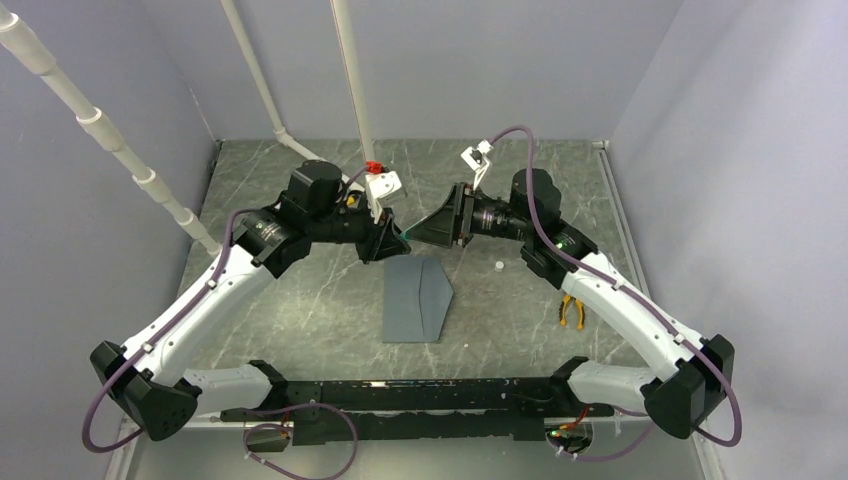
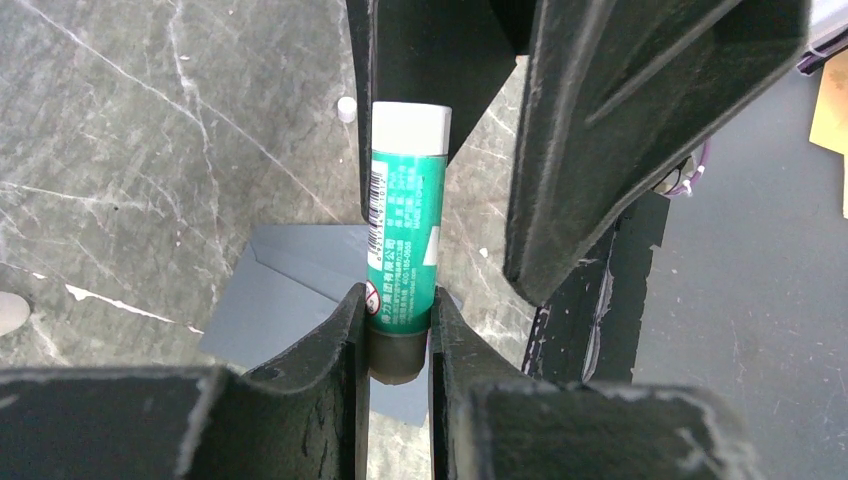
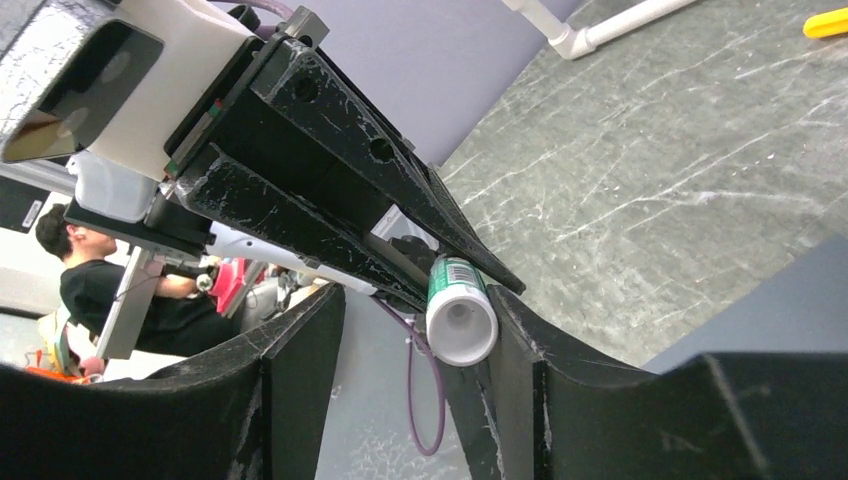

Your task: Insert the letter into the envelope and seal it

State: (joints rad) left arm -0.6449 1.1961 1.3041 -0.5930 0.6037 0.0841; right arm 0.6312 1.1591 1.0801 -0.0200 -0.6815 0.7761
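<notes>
The envelope (image 1: 415,298) lay flat on the surface (image 1: 300,300) at the centre of the top view, and I saw no letter anywhere (inside it, I judged). Sealing was left to do: my left fingers (image 2: 330,360) pinched the uncapped end of a glue stick (image 2: 405,230), while my right fingers (image 3: 290,370) stood spread around its white base.

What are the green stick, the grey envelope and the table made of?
The green stick: smooth plastic, it seems, with a glossy printed label and a white end. The envelope: matte grey paper, flat with crisp folds. The table: looks like veined grey-green stone, maybe just a printed top.
</notes>
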